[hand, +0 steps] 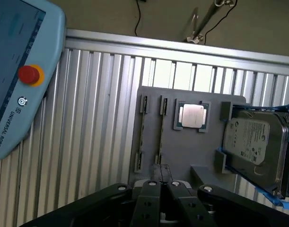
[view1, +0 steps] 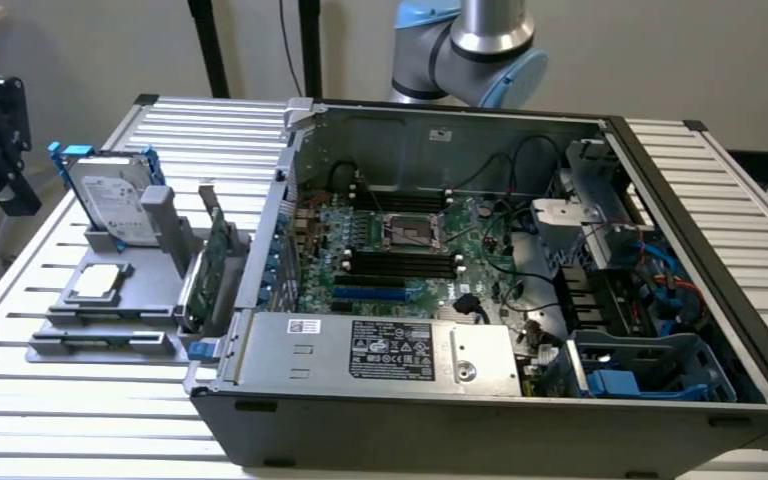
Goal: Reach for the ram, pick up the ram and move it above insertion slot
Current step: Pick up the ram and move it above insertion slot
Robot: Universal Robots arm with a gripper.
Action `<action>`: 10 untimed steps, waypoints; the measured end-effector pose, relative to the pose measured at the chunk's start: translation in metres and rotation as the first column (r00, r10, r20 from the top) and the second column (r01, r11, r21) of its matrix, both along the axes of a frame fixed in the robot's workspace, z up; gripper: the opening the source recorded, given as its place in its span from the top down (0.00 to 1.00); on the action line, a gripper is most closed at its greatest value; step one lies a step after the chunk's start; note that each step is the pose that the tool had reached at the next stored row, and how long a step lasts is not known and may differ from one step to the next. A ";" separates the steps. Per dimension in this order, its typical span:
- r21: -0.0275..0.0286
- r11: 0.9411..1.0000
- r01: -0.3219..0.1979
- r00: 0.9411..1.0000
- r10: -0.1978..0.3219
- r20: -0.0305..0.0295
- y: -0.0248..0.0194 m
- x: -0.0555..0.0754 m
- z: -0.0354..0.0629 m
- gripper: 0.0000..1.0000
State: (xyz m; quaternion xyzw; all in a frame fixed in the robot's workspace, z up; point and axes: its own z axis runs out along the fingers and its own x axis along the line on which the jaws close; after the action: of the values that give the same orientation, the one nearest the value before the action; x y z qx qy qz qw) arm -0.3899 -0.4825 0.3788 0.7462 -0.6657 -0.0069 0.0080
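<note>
Two rams (hand: 162, 135), edge-on in grey fixture (view1: 144, 295) slots, lower left of exterior view. Gripper (hand: 163, 183) hangs well above, closed, empty. Reach step, likely; grasp calls for jaws parted, squared to stick.

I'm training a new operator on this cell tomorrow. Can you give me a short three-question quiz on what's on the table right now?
1. True or false: the hard drive lies flat on the gray holder.
2. What sits in the holder's square recess, between the hard drive and the long slots? A) a screwdriver B) a processor chip C) a fan
3. Fill in: in the wrist view, the gripper is nearest the end of the holder that has the two long ___.

Key: 1 false, it stands on edge in a blue bracket. 2 B. 3 slots.
</note>
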 end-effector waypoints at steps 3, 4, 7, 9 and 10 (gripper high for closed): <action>0.000 1.000 0.000 1.000 0.000 0.000 0.0000 0.000 0.0000 0.82; 0.000 1.000 0.000 1.000 0.000 0.000 -0.0001 0.000 -0.0002 0.76; 0.000 1.000 0.000 1.000 0.000 0.000 -0.0017 0.000 -0.0025 0.64; 0.000 1.000 0.000 1.000 0.000 0.001 -0.0030 0.000 -0.0059 0.58; 0.000 1.000 0.000 1.000 0.000 0.001 -0.0038 0.000 -0.0078 0.58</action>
State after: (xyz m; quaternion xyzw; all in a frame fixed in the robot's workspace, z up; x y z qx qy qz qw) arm -0.3899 -0.4863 0.3711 0.7462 -0.6657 -0.0065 0.0077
